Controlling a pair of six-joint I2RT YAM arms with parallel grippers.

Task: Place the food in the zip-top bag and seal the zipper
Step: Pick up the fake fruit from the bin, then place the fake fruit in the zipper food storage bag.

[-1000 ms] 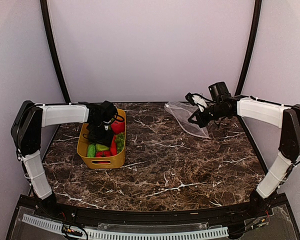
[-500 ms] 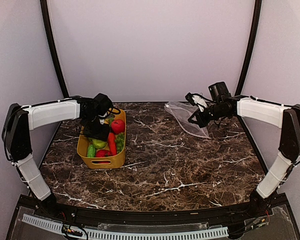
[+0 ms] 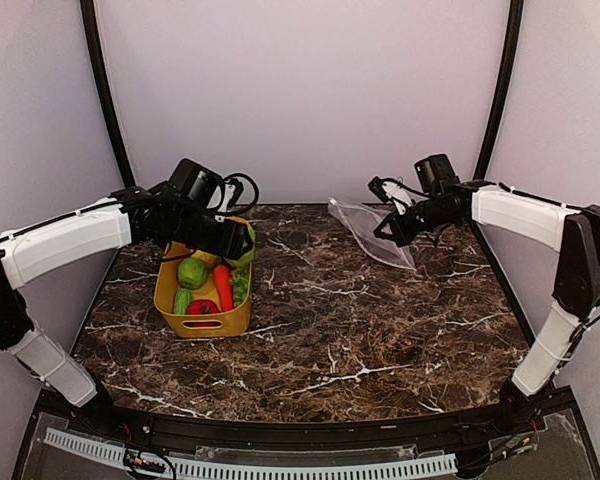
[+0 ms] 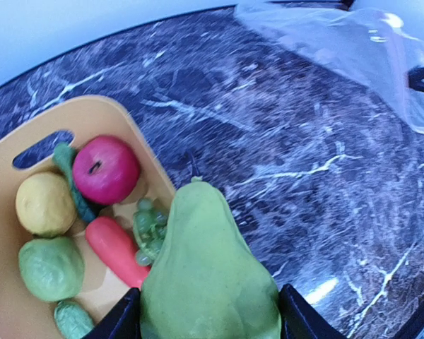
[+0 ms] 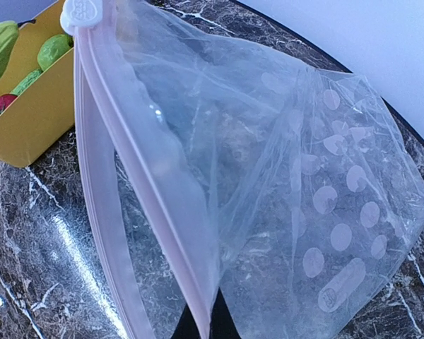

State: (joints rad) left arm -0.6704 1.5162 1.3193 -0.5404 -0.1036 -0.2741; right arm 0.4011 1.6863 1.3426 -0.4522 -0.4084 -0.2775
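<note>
While left hand (image 3: pixel 236 240) holds green fruit (image 4: pixel 205 268), right hand (image 3: pixel 389 229) seemingly pinches zipper (image 5: pixel 95 183) edge.

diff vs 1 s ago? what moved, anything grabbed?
Left gripper rose out of the yellow plastic basket, up and right, carrying a glossy green pear-shaped toy. Right gripper edged back slightly, same pinch on the clear crinkly zip-top bag. Basket stayed put.

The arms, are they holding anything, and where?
Left fingers squeeze the green toy food at its wide end. Right fingers pinch the zip-top bag by its zipper.
</note>
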